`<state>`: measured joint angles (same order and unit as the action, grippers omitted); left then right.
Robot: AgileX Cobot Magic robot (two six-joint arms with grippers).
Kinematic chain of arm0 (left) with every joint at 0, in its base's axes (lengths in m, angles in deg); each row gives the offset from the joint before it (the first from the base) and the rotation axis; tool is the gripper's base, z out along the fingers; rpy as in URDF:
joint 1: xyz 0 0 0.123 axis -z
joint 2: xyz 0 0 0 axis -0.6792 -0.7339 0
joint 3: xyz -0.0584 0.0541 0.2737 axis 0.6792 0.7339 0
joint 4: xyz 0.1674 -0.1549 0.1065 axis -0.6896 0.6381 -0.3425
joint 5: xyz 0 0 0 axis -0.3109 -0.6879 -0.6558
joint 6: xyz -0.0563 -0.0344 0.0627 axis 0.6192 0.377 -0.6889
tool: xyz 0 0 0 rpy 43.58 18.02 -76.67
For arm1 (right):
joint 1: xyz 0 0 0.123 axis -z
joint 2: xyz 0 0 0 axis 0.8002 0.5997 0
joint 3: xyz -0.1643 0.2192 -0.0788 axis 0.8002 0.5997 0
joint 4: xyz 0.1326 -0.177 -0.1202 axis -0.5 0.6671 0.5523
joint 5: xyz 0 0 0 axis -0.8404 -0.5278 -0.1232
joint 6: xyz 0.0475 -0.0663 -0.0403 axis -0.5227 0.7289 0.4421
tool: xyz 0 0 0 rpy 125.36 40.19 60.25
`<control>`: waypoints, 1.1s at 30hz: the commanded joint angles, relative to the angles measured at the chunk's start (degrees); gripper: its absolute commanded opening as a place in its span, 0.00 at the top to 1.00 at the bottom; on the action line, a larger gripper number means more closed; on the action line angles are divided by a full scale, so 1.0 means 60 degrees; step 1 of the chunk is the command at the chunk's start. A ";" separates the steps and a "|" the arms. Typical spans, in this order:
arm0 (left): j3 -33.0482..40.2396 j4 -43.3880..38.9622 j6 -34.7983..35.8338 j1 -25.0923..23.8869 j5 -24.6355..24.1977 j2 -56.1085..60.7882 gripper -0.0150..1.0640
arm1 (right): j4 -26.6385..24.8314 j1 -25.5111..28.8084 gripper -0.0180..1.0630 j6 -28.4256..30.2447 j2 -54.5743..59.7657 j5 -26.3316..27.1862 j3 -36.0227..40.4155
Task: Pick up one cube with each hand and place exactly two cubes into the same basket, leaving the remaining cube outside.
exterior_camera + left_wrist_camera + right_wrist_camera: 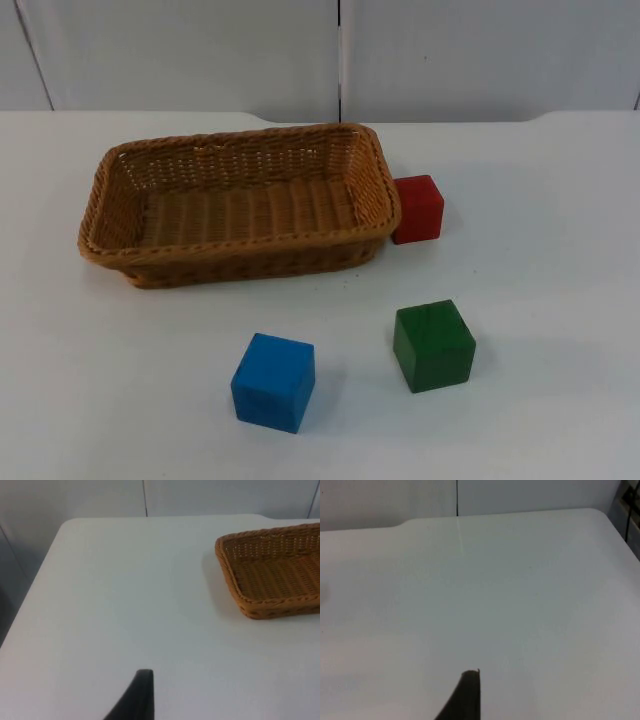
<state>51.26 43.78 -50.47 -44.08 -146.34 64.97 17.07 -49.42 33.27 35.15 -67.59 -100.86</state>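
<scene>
Basket [240, 205] empty; red cube [418, 208] touching its wall, so snagging is risked. Gripper spread cannot be told.

The scene is evenly and softly lit, with the white table [560, 250] rendered bright and no harsh glare seen. Faint, diffuse shadows are cast beside the basket [240, 255], the blue cube [273, 382] and the green cube [433, 345]. Both wrist views are softened, and the table is given a slightly grey-green cast there.
</scene>
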 commanded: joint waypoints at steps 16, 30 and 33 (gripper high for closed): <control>-0.0490 0.0267 0.0000 0.0057 0.1050 -0.1630 0.01 | 0.0004 0.0052 0.17 0.0235 0.2815 0.0375 -0.1312; -0.1942 0.0364 0.0000 0.0057 0.1243 -0.3776 0.01 | -0.1204 0.0052 0.17 0.0609 0.4982 0.0286 -0.2255; -0.2149 0.0471 0.0000 0.0057 0.1267 -0.4459 0.01 | -0.1307 0.0052 0.17 0.0702 0.5573 0.0364 -0.2445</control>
<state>39.02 45.87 -50.47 -44.08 -139.27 39.71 9.67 -49.42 36.72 67.51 -66.01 -114.78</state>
